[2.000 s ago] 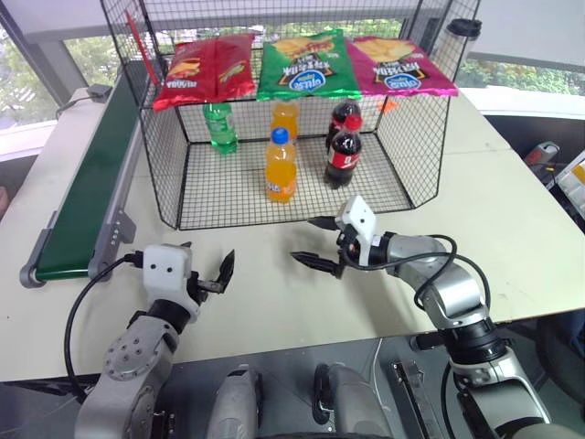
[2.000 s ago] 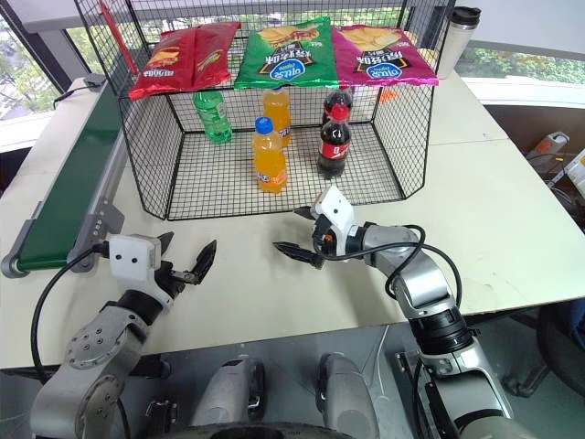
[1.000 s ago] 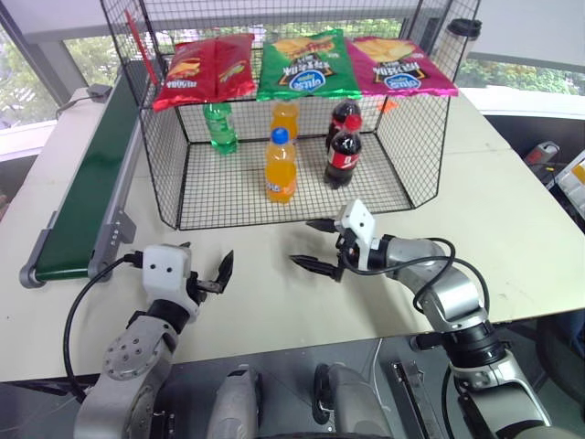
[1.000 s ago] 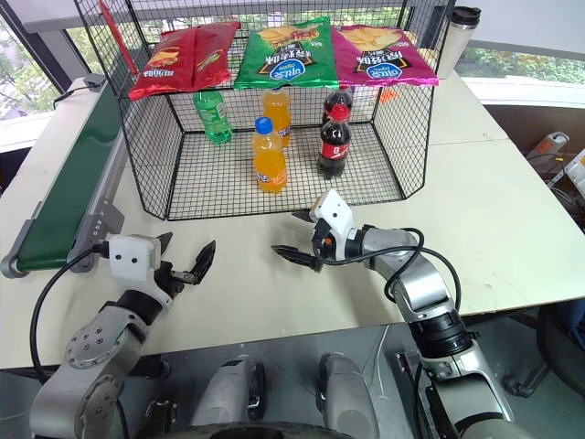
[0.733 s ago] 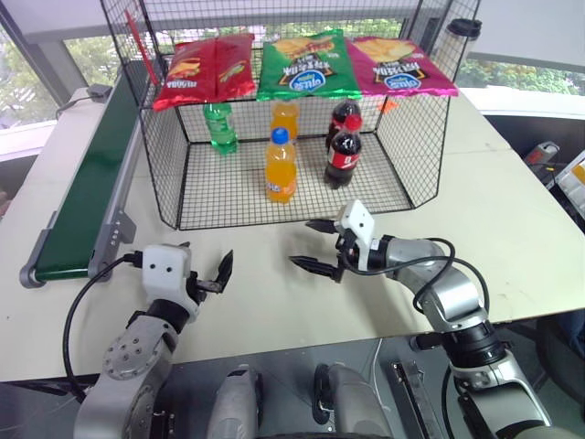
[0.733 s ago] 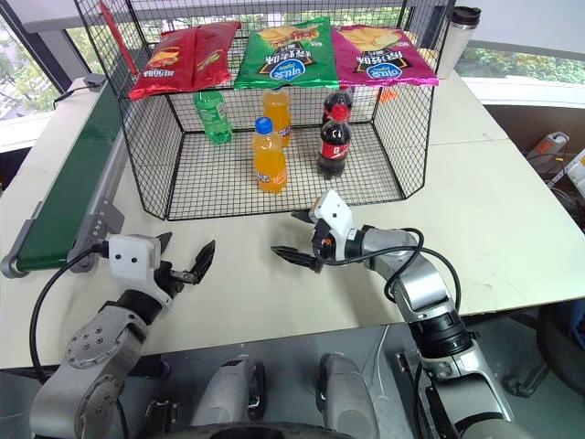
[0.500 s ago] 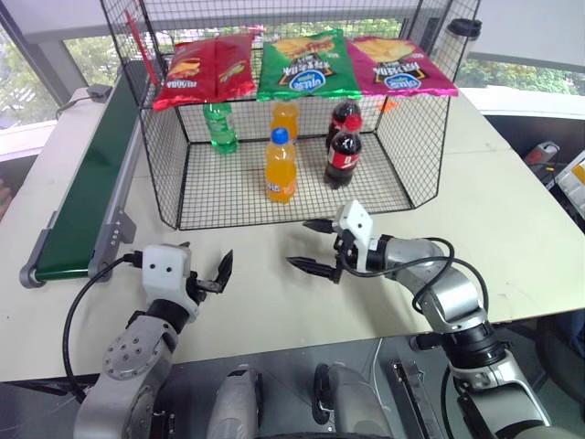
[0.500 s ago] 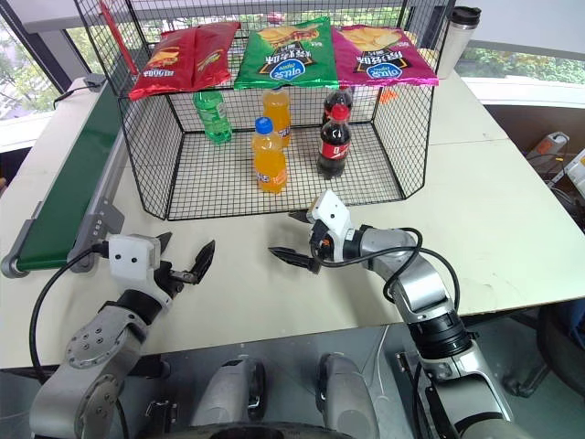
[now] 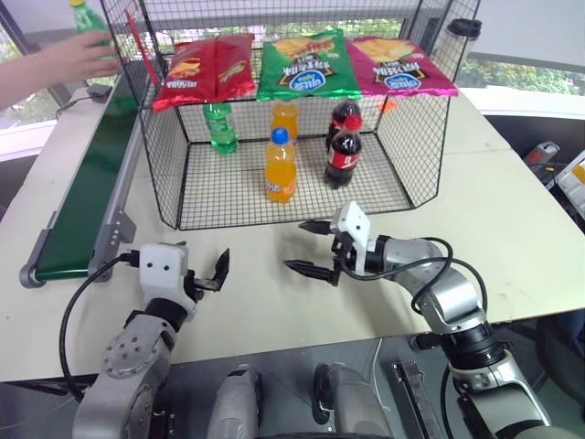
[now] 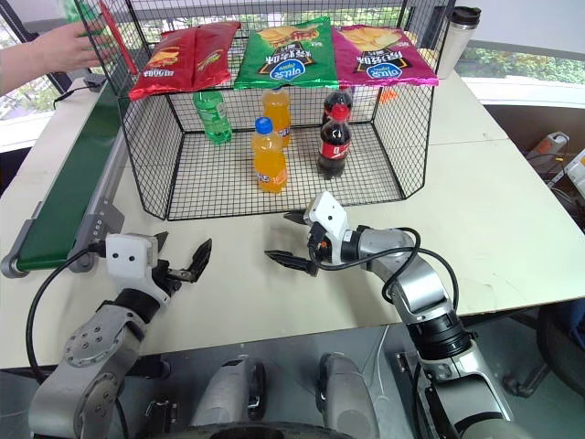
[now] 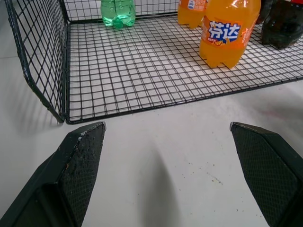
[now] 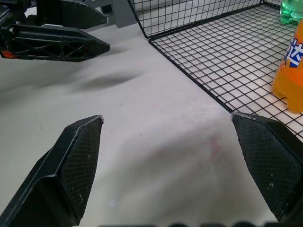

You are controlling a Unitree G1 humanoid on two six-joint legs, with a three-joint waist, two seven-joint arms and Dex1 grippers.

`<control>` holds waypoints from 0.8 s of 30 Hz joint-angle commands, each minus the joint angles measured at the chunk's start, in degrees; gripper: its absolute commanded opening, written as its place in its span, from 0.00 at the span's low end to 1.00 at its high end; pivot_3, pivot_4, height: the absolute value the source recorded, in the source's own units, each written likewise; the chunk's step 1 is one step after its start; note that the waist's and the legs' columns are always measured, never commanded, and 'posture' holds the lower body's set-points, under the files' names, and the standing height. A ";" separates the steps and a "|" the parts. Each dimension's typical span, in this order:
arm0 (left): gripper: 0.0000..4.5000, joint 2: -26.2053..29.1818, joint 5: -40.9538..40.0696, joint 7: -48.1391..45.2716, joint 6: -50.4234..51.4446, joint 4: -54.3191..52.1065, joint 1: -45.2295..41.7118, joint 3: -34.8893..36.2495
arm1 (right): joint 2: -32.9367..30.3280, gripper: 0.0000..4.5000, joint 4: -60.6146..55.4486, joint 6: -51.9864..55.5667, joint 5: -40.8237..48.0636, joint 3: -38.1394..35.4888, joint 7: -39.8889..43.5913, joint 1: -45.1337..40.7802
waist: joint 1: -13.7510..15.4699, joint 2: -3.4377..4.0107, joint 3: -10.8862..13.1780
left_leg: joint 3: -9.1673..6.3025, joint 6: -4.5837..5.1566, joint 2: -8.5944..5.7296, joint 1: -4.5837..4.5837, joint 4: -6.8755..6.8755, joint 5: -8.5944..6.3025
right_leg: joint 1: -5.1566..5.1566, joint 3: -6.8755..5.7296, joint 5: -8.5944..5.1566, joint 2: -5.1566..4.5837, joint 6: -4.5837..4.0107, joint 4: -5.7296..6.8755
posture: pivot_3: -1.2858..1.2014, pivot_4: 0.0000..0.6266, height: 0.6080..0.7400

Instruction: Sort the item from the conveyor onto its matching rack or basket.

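Reaching in at far left, person's hand (image 9: 69, 57) holds green bottle with yellow cap (image 9: 85, 16) above far end of conveyor (image 9: 87, 187). Left gripper (image 9: 203, 268) over table (image 9: 512, 219) beside belt's near end, jaws spread wide, empty. Wire cage (image 9: 155, 146) centre: green, orange, cola bottles inside. Right gripper (image 9: 311, 247) before cage front, jaws wide, empty.

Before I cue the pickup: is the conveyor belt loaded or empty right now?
Empty: the conveyor shows bare green belt. A person's hand holds the green bottle above its far end, not yet set down.
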 commanded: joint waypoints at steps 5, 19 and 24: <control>0.97 0.16 -0.12 0.17 0.24 -1.02 -0.88 0.93 | 0.03 1.00 -1.49 -1.80 0.37 -0.36 0.29 -0.86 | -0.01 0.00 0.00 | 0.00 0.00 0.00 0.00 0.00 0.00 | 0.00 0.00 0.00 0.00 0.00 0.00 | 0.52 0.24 1.00; 0.97 0.57 1.94 1.69 -0.21 -2.01 -1.35 2.51 | -0.08 1.00 -1.22 -5.13 2.34 -0.83 4.39 -0.48 | -0.01 0.00 0.00 | 0.00 0.00 0.00 0.00 0.00 0.00 | 0.00 0.00 0.00 0.00 0.00 0.00 | 0.52 0.24 1.00; 0.97 0.07 4.06 4.86 -1.96 -2.35 -3.46 6.93 | -0.32 1.00 -1.68 -5.48 3.75 -1.06 6.40 -1.29 | 0.01 0.00 0.00 | 0.00 0.00 0.00 0.00 0.00 0.00 | 0.01 0.00 0.01 0.01 0.01 0.00 | 0.52 0.24 1.00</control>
